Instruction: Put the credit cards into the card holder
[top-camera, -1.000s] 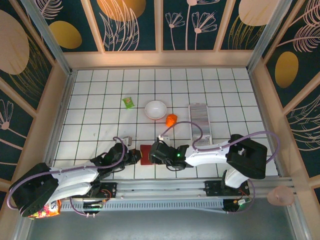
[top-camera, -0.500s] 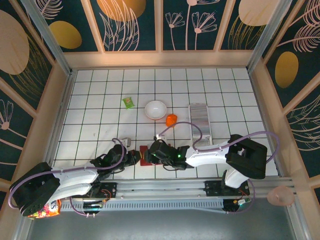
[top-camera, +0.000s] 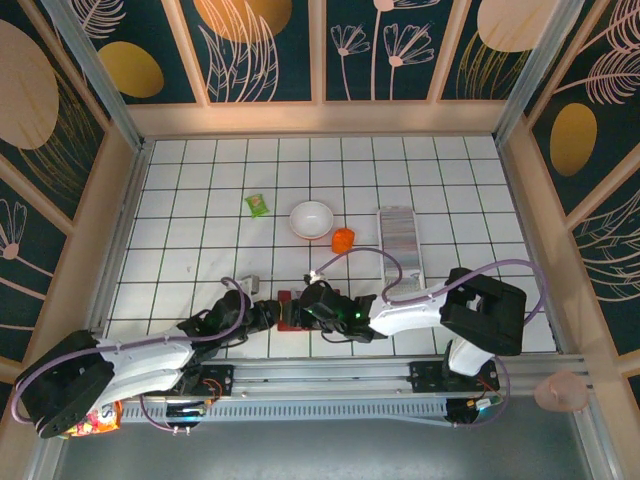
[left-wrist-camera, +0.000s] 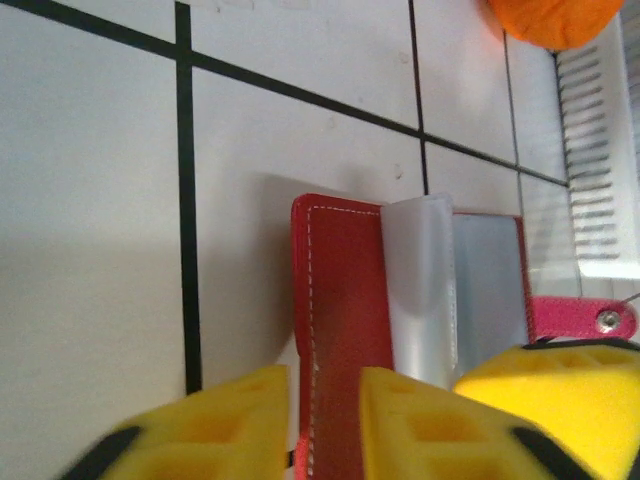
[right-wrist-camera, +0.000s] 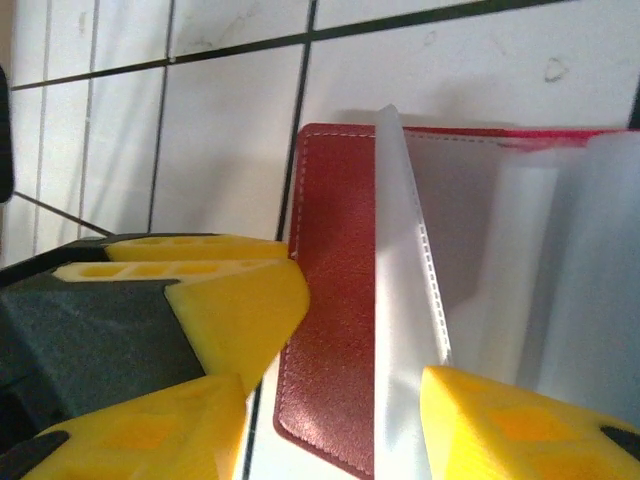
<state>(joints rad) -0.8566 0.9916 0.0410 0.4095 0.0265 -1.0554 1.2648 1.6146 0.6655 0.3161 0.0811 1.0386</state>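
The card holder (left-wrist-camera: 340, 300) is laid open at the near side of the counter (top-camera: 190, 250), its clear sleeves fanned upward. Its red cover edge appears to be within the left pincer (left-wrist-camera: 325, 385), whose fingers are slightly apart. The right pincer (right-wrist-camera: 335, 395) is spread around the cover and 1 sleeve. No card is held; the credit cards (top-camera: 400, 240) are kept in a tray well apart, far and to the right. A sleeve could be creased, or the holder dragged, if the 2 crowded pincers are moved against each other. A bowl (top-camera: 311, 219) and green packet (top-camera: 258, 204) are set farther back. An orange item (top-camera: 343, 239) is placed roughly between holder and cards.
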